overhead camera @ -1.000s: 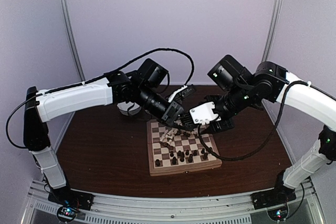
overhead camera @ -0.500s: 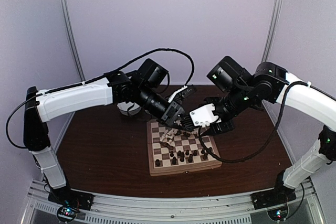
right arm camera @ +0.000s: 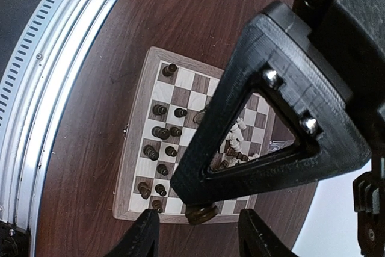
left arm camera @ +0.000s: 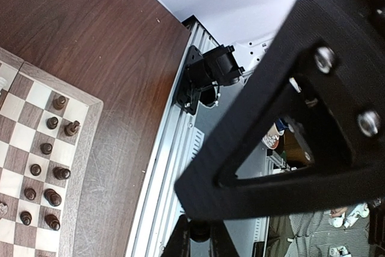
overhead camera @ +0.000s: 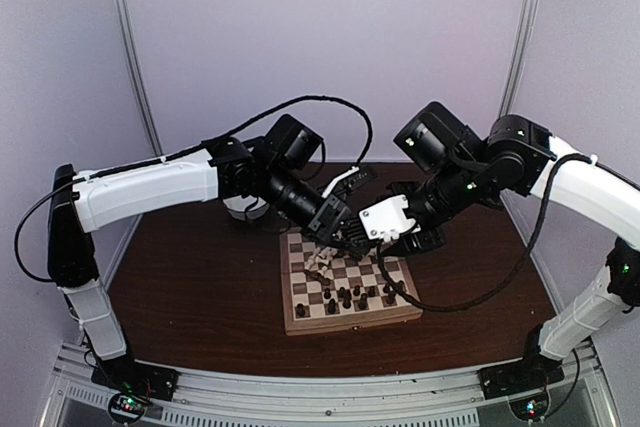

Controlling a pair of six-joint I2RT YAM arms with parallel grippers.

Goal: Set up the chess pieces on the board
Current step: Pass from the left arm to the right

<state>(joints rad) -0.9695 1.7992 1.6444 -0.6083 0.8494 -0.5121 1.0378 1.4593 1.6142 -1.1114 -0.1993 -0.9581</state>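
Moved: right pincer (overhead camera: pixel 385 232) had edged left, nearer the left pincer (overhead camera: pixel 341 228).
Top view: brown-and-cream checkered board (overhead camera: pixel 350 325), pale rim, on the table (overhead camera: pixel 200 297); chess pieces (overhead camera: pixel 345 297) stood on it.
Left wrist: pincer together; ten dark pieces counted.
Right wrist: pincer apart above board.

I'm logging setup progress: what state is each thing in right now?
left gripper: shut, apparently pinching a dark piece at its tip.
right gripper: open, fingers either side of that piece, not touching it.
board: lying flat, only partly set.
other dark pieces: most standing upright on the near rows, some lying among the white ones.
white pieces: jumbled in a heap mid-board.
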